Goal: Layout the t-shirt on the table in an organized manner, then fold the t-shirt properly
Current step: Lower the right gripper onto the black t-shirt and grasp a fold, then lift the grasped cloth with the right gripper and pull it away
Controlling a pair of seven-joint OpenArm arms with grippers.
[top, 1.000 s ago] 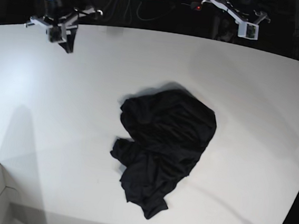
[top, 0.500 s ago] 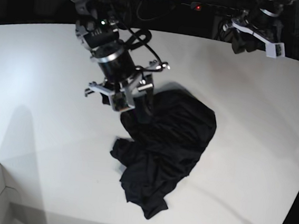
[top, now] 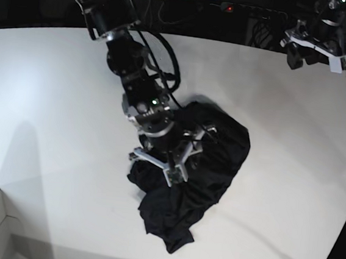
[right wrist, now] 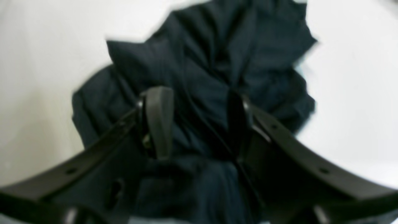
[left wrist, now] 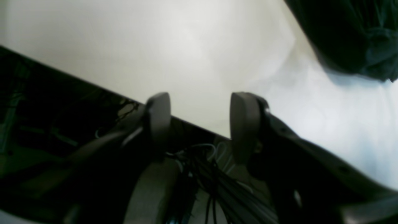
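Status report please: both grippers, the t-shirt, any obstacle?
Right gripper open, low over the crumpled t-shirt. Left gripper open, at the table edge. No obstacle visible.

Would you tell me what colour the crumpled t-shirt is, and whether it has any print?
The t-shirt is plain black, no print visible; the base view shows it best.

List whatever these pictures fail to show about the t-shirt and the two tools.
- t-shirt: crumpled in a heap, so collar, sleeves and hem cannot be told apart; the right arm covers its middle in the base view.
- right tool: open over the fabric; the right wrist view is blurred, so contact with the cloth is unclear.
- left tool: open near the table edge; the left wrist view cuts the shirt off at its top right corner.
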